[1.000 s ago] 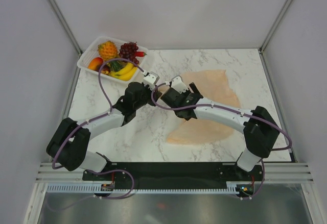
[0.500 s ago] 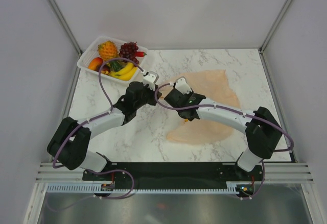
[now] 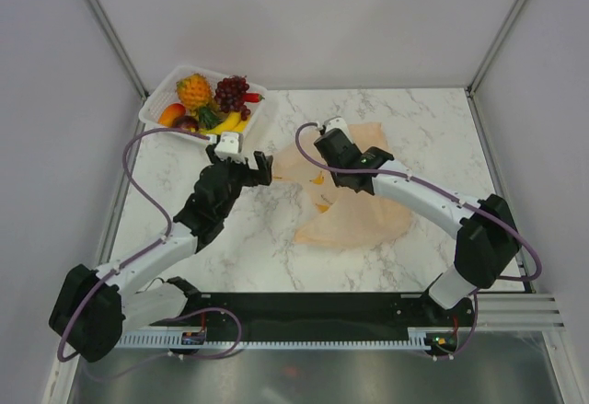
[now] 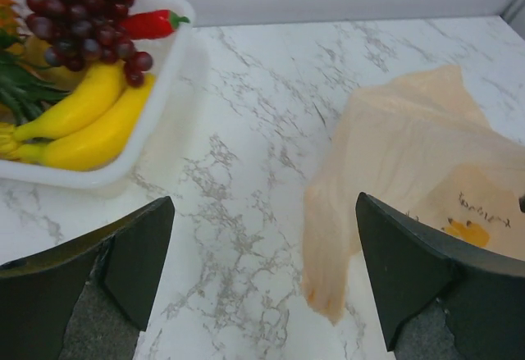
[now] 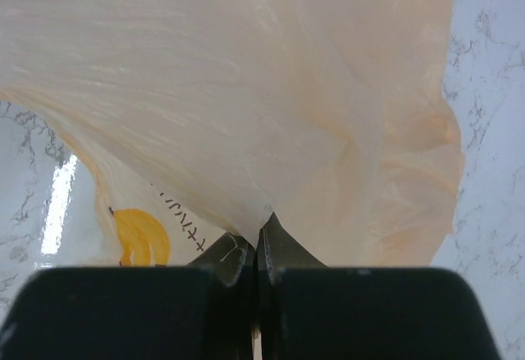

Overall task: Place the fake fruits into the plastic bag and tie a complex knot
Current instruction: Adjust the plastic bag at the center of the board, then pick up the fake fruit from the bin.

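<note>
The plastic bag [image 3: 359, 215] lies crumpled on the marble, peach with a yellow print. My right gripper [image 3: 324, 154] is shut on a fold of the plastic bag [image 5: 246, 89], pinched between its fingertips [image 5: 258, 241] and pulled up off the table. My left gripper [image 3: 247, 160] hangs open to the left of the bag, nothing between its fingers [image 4: 123, 253]; the bag's raised edge [image 4: 394, 171] sits by its right finger. The fake fruits are in the white basket [image 3: 156, 100]: pineapple [image 3: 193, 89], grapes [image 3: 231, 91], bananas [image 3: 228, 125], chili [image 3: 251, 98], peach [image 3: 171, 112]. No knot shows.
The white basket's rim [image 4: 176, 56] stands at the far left corner of the marble table [image 3: 405, 119], close to my left gripper. In the left wrist view it holds bananas [image 4: 90, 122], grapes [image 4: 78, 15] and the chili [image 4: 152, 24]. Grey walls enclose the table.
My left gripper let go of the bag, opened wide and drew back left toward the basket. My right gripper closed on the bag and lifted its edge toward the far side.
</note>
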Controlling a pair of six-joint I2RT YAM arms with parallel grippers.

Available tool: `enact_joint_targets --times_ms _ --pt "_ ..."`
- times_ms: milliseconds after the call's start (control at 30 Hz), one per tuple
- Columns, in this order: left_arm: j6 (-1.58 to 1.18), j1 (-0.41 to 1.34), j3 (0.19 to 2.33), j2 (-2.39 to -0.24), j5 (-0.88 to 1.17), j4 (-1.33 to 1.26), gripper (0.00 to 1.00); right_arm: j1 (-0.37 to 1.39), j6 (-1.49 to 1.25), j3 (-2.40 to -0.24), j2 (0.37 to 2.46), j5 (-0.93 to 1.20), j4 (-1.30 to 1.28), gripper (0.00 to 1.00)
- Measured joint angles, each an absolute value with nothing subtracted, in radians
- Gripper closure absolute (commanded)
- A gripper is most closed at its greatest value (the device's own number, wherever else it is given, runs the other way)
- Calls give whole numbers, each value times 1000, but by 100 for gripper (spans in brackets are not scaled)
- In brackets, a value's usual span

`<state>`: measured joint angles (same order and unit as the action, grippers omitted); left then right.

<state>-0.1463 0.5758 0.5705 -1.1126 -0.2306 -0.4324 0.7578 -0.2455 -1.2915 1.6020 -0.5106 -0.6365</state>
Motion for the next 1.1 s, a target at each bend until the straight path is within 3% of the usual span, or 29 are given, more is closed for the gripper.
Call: enact_joint_targets --times_ms 167,300,667,1000,1100 --pt "-290 560 607 -1042 -414 -302 0 709 -250 -1301 1603 -458 -614 100" --pt "-385 471 742 -1076 -416 -145 0 688 -278 -1331 1604 -438 -597 100" --pt "-488 258 1186 -1458 -323 107 0 687 -338 -1338 1604 -364 -544 100" --pt "-483 223 1547 -1875 -272 205 0 687 -341 -1332 1603 -352 -516 100" --pt "-447 222 1712 -2005 -249 216 11 687 -340 -1317 1593 -352 -505 100"
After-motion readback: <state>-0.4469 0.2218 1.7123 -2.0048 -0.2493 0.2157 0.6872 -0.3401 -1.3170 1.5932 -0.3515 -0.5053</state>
